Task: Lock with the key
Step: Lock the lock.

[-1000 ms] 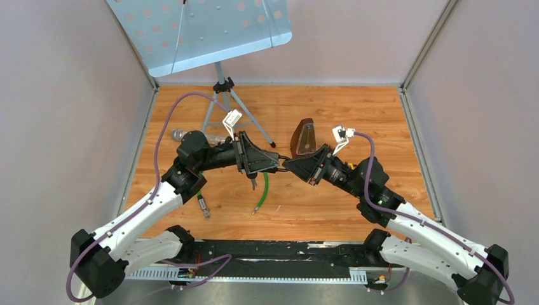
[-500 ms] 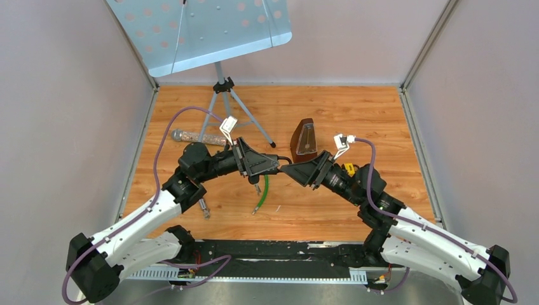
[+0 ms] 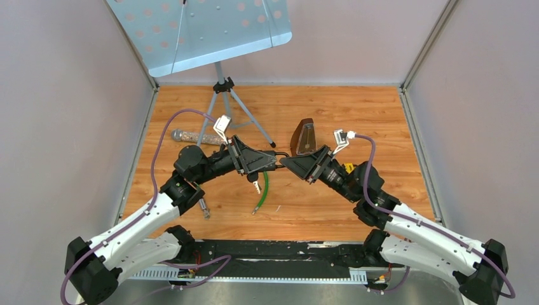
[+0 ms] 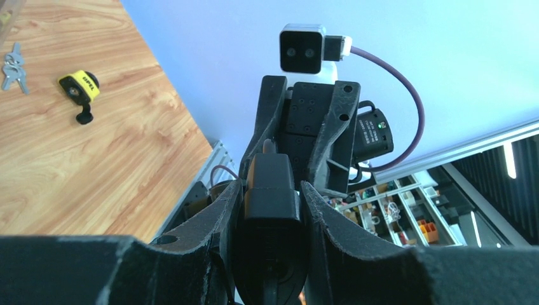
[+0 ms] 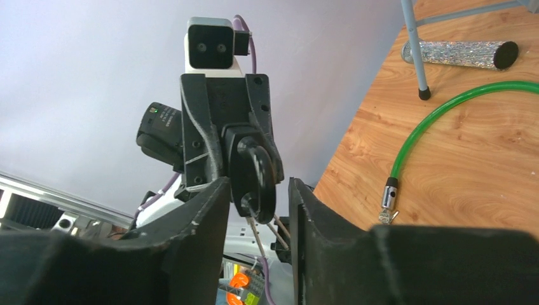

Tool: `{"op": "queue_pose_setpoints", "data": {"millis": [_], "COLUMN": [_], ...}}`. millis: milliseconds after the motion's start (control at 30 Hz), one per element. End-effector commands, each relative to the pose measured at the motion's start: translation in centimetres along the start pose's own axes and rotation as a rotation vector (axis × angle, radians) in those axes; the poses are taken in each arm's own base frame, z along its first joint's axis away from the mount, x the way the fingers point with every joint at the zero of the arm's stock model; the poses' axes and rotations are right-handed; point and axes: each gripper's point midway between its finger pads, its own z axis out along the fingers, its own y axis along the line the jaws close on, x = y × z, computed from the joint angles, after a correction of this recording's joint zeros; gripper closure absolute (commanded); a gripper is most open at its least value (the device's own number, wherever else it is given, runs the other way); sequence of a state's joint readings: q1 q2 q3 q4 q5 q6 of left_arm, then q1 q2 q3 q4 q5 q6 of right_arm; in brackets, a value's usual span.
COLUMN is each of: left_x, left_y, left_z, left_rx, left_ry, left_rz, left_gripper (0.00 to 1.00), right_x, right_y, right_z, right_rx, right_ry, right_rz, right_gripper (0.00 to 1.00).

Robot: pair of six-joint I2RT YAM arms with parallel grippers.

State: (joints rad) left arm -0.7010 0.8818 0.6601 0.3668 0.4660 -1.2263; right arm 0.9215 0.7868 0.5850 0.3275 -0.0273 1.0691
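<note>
Left gripper (image 3: 274,166) is clamped on the black lock (image 4: 273,190), both fingers (image 4: 222,210) pressed against its sides; it holds the lock off the table (image 3: 356,114), just above the far end of the green cable (image 3: 262,190); a black U-shaped shackle sits at the end of the lock that faces the right gripper (image 3: 285,165), whose jaws stand partly apart on either side of the shackle, though whether they touch it cannot be told; spare keys (image 3: 255,185) dangle over the cable. Right of the cable, well apart, a yellow padlock (image 4: 79,91) lies flat; beyond the cable stand a metronome (image 3: 304,136) and a music stand (image 3: 219,95).
</note>
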Motion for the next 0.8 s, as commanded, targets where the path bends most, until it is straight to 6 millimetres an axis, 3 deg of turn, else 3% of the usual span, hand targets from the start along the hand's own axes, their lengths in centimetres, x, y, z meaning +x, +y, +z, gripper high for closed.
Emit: {"op": "queue_pose_setpoints", "data": {"millis": [0,100,167,200,267,433,667,767], "left_x": [-1.7,-1.7,-1.6,-1.6,-1.7,-1.6,0.1,0.9], "left_y": [-4.5,-4.6,-4.8,-4.7,-3.8,-2.1,-1.2,-2.1], "left_z": [-0.5,-0.5,-0.6,-0.7,-1.0,-2.0,-2.4,-2.5], "left_rx": [0.155,0.159,0.162,0.148,0.079,-0.046,-0.022,0.073], "left_ry": [-0.070,-0.067,-0.060,-0.050,-0.027,0.059,0.220,0.284], "left_rz": [0.047,0.047,0.067,0.104,0.166,0.325,0.452,0.542], "left_gripper": [0.97,0.89,0.75,0.62,0.45,0.19,0.12,0.12], "right_x": [-1.0,-1.0,-1.3,-1.4,-1.9,-2.9,-3.1,-1.9], "right_y": [3.0,3.2,3.5,3.6,4.2,6.3,9.6,10.6], "right_z": [0.9,1.4,1.5,1.5,1.3,0.2,-1.0,-1.3], "right_rx": [-0.086,-0.094,-0.100,-0.099,-0.101,-0.129,-0.202,-0.227], "right_ry": [-0.019,-0.015,-0.023,-0.028,-0.039,-0.047,0.011,0.113], "right_rz": [-0.015,-0.024,-0.035,-0.042,-0.064,-0.147,-0.282,-0.364], "right_gripper": [0.65,0.81,0.94,0.99,1.00,1.00,1.00,1.00]}}
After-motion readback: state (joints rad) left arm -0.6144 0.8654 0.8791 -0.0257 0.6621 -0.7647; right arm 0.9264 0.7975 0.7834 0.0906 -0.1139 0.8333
